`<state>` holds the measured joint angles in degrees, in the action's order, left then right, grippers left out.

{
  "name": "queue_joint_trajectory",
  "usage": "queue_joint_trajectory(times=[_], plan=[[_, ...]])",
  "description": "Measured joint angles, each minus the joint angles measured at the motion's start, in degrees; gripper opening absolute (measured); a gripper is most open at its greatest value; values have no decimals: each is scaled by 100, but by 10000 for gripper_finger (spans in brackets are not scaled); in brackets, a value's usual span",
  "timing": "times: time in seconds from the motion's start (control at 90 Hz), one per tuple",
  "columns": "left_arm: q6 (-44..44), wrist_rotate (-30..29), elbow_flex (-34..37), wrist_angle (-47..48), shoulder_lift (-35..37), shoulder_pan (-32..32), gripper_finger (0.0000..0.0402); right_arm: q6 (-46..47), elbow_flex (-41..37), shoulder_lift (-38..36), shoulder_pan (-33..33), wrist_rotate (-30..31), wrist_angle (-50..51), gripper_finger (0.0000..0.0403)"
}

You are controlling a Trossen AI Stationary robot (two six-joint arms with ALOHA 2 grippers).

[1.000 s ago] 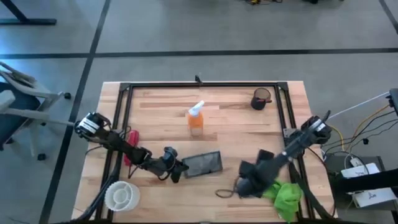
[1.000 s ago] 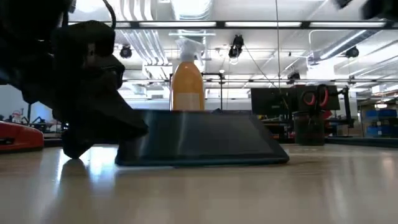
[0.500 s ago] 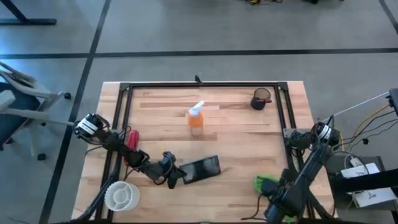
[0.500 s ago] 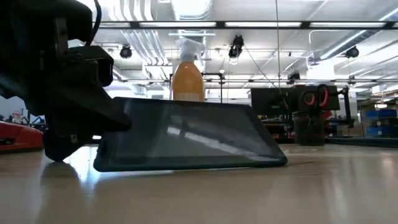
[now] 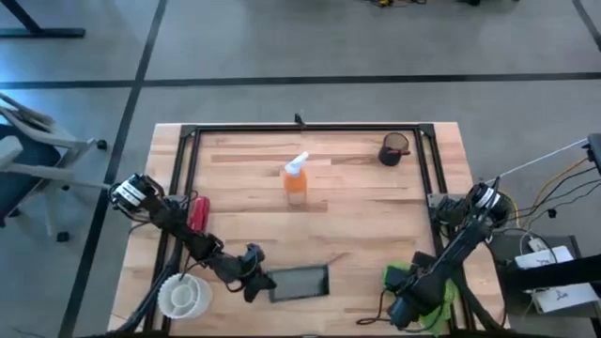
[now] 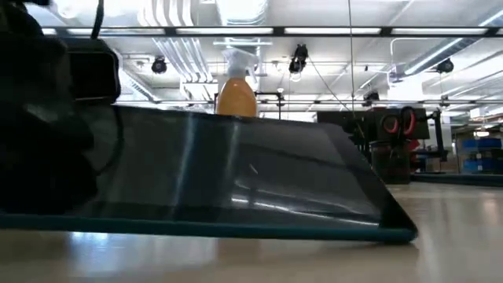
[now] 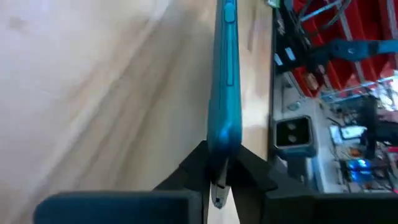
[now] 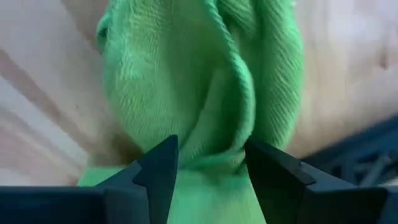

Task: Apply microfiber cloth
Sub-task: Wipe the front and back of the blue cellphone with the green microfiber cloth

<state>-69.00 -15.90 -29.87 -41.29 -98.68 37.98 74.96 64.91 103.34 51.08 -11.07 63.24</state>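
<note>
cloth: microfiber cloth (image 5: 427, 286), lime green, bunched, at the table's (image 5: 357, 202) near right corner, partly under the right arm
right gripper: right gripper (image 8: 208, 165) down on the cloth, fingers open, a fold of fabric between them, not yet gripped
left gripper: left gripper (image 7: 217, 165) clamped on the edge of the tablet (image 5: 299, 283), teal case, held tilted up off the wood in the low view
key relation: tablet lies left of the cloth along the near edge, well apart; long axis runs left-right; right arm is the nearer and is at the cloth, not yet gripping it
next, judged: lift the cloth, carry it left onto the screen
other: orange spray bottle (image 5: 296, 178) mid-table, untouched
</note>
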Motion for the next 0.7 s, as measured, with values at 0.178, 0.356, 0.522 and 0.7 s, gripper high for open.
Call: queue_joint_trajectory(times=[0.178,0.356,0.522,0.7], plan=[[158,-88,-11,130,5,0,41,-266,-318,16,-281,420,-480,162],[211,-261,-11,221,5,-15,61,-822,-353,16,-690,804,-522,160],[234,-353,-12,212,-50,-17,91,-1579,-260,16,-1269,1543,-568,166],[232,-437,-13,228,-56,-17,119,-2737,-251,16,-2130,2400,-696,164]])
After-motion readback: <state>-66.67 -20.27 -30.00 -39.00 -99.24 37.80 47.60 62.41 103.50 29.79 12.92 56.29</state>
